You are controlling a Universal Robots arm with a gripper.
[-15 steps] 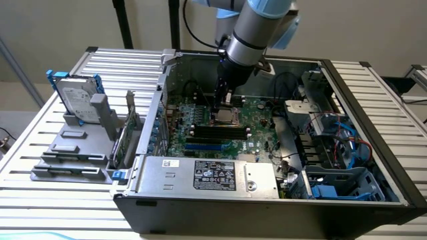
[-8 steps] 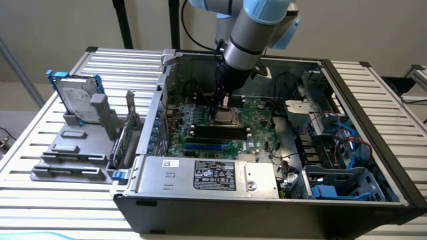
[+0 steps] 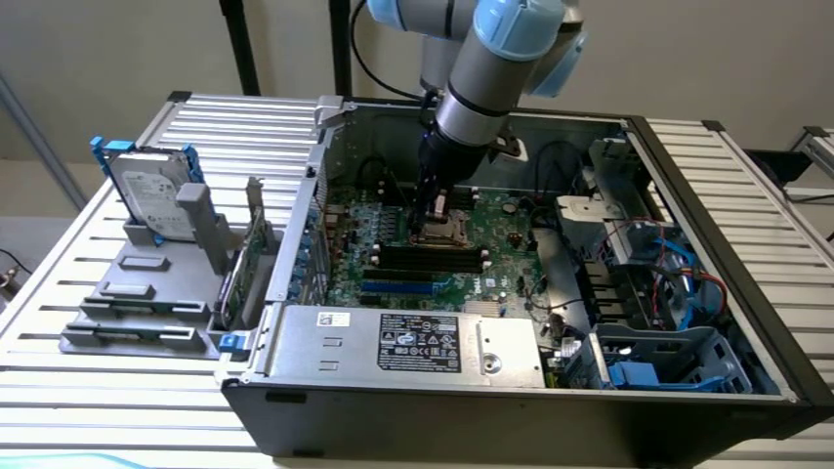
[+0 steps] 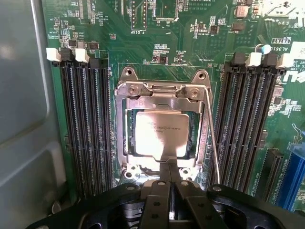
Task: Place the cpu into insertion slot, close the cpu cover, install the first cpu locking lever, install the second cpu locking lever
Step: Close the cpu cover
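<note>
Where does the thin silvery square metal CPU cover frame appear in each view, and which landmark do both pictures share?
Exterior view: the cpu cover sits midway on the green circuit board, under the gripper.
Wrist view: the cpu cover is mid-picture, framing the dull silver square cpu, just beyond the gripper.
Shared landmark: the long black memory slots beside it.

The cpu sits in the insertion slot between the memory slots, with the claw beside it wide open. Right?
No: the claw is shut, not open, as the wrist view shows. The cpu does sit in the insertion slot between the memory slots.
</note>
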